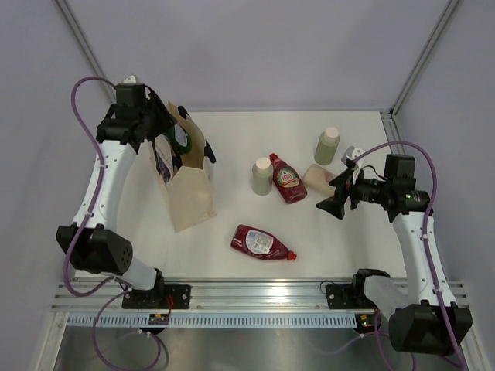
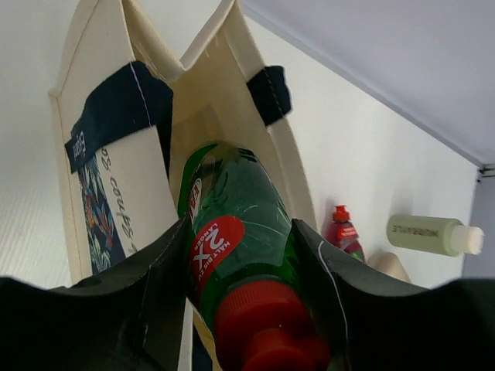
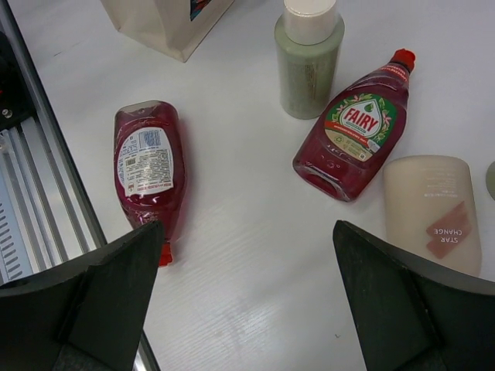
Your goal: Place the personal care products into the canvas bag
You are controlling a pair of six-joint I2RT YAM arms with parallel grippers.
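Red-capped green bottle (image 2: 240, 224) clamped in left end effector (image 2: 240, 239), base in the open cream bag (image 2: 116, 170). Before the spread right end effector (image 3: 247, 232), red bottles (image 3: 148, 166) (image 3: 352, 127) and beige bottle (image 3: 433, 212) lie flat; pale green bottles (image 3: 308, 62) (image 1: 327, 145) stand.

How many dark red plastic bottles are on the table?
2. The barcode-side-up dark red bottle lies alone nearest the metal rail; the Fairy-labelled dark red bottle lies mid-table between a pale green white-capped bottle and a beige-pink bottle. The cream canvas bag could hide more.

Top camera overlooks the whole table (image 1: 232, 139); wrist cameras look down closely.
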